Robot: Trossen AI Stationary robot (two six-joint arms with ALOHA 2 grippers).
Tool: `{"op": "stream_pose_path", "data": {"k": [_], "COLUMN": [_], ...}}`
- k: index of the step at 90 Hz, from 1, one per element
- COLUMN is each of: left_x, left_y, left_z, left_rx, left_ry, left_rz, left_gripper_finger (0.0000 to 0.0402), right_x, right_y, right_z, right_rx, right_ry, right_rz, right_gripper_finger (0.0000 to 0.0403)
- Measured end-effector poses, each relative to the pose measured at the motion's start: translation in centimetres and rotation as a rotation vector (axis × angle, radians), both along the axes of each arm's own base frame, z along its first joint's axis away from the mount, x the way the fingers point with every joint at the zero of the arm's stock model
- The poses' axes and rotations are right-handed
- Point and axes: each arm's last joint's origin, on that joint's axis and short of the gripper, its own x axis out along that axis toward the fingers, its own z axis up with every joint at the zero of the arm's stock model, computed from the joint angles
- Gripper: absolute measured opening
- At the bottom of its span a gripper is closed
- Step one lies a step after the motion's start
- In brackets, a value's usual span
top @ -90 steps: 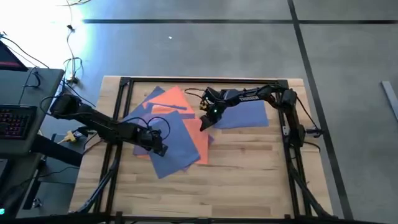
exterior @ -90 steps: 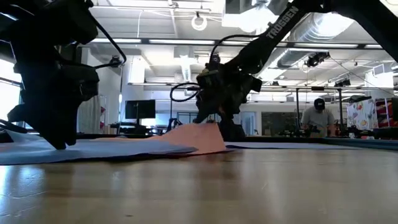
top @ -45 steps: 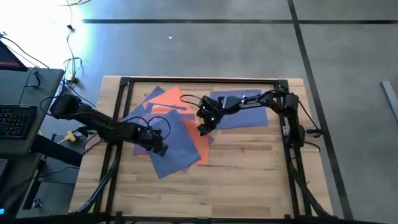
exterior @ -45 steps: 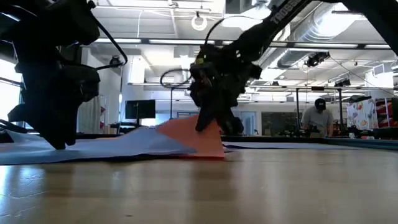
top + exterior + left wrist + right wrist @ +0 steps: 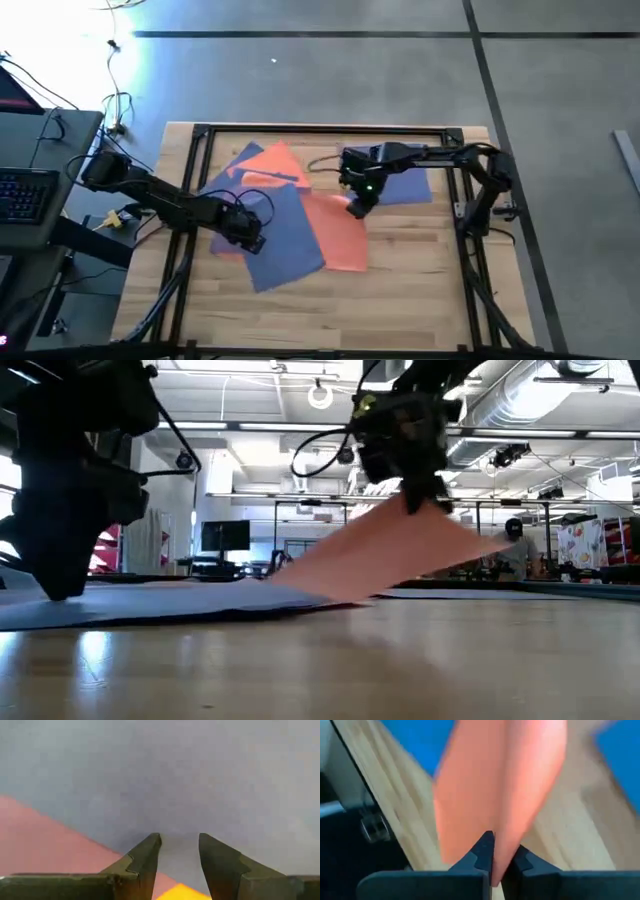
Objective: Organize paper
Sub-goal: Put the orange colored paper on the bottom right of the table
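Several sheets of paper lie overlapping on the table's far half. My right gripper [image 5: 356, 208] is shut on an orange sheet [image 5: 340, 240] and stands above the table near its middle. My left gripper [image 5: 255, 240] is open, pointing down on a blue sheet [image 5: 285, 245] at the pile's left. In the left wrist view the blue sheet [image 5: 200, 770] fills most of the picture, and the gripper's [image 5: 179, 836] two fingers stand apart on it. My right gripper pinches the orange sheet's raised edge [image 5: 498, 862] between its two fingers from above. The sheet [image 5: 390, 560] slants down below the fingers, and its lower part [image 5: 330, 592] lies on the table beside the blue sheet. My left gripper's fingertips [image 5: 55, 592] stand on the flat blue sheet from above, with nothing between them.
Another orange sheet [image 5: 270, 162] lies at the pile's far left, and a blue sheet [image 5: 405, 186] at the far right under my right arm. A black frame [image 5: 200, 130] runs along the table's edges. Bare wood [image 5: 330, 300] spans the near half.
My right gripper has shut on the orange sheet's edge, then risen and gone toward the table's right edge. The orange sheet has slid out to the right from beside the blue one; its held edge is lifted while its lower part stays on the table.
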Motion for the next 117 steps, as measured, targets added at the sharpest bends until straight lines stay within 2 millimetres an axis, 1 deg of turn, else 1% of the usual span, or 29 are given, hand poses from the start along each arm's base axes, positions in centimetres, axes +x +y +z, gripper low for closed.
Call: {"op": "stream_pose_path", "data": {"k": [11, 24, 29, 35, 43, 52, 67, 77, 87, 98, 108, 117], "left_x": [-0.4, -0.4, -0.4, -0.4, -0.4, -0.4, -0.3, -0.2, -0.2, -0.2, -0.1, -0.1], "left_y": [0.3, 0.4, 0.4, 0.4, 0.4, 0.4, 0.4, 0.4, 0.4, 0.4, 0.4, 0.3], "left_z": [-0.1, -0.1, -0.1, -0.1, 0.0, -0.1, 0.0, -0.1, -0.1, 0.0, 0.0, 0.0], "left_rx": [0.057, 0.074, 0.074, 0.075, 0.075, 0.076, 0.089, 0.093, 0.093, 0.092, 0.089, 0.087], "left_ry": [0.039, 0.036, 0.035, 0.034, 0.033, 0.032, 0.019, 0.017, 0.015, 0.014, 0.004, 0.001], "left_rz": [-0.007, -0.013, -0.013, -0.014, -0.014, -0.015, -0.04, -0.062, -0.063, -0.063, -0.063, -0.065], "left_gripper_finger": [0.0119, 0.0119, 0.0119, 0.0119, 0.0119, 0.0119, 0.0119, 0.0119, 0.0119, 0.0119, 0.0119, 0.0119], "right_x": [-1.9, -2.9, -3.4, -4.4, -6.5, -9.1, -13.3, -15.3, -16.2, -16.9, -17.6, -18.0], "right_y": [1.7, 4.4, 5.5, 7.0, 8.8, 10.2, 11.3, 11.7, 12.1, 12.3, 12.3, 12.4], "right_z": [0.9, 0.9, 0.2, -1.0, -2.6, -4.1, -5.6, -6.2, -6.5, -6.6, -6.7, -7.0], "right_rx": [0.023, 0.016, 0.018, 0.012, 0.012, 0.036, 0.029, 0.027, 0.049, 0.031, 0.039, 0.029], "right_ry": [0.11, 0.236, 0.293, 0.39, 0.494, 0.577, 0.701, 0.759, 0.754, 0.717, 0.72, 0.727], "right_rz": [0.109, 0.212, 0.202, 0.166, 0.101, 0.003, -0.196, -0.31, -0.43, -0.582, -0.629, -0.615], "right_gripper_finger": [0.0, 0.0, 0.0, 0.0, 0.0, 0.0, 0.0, 0.0, 0.0, 0.0, 0.0, 0.0]}}
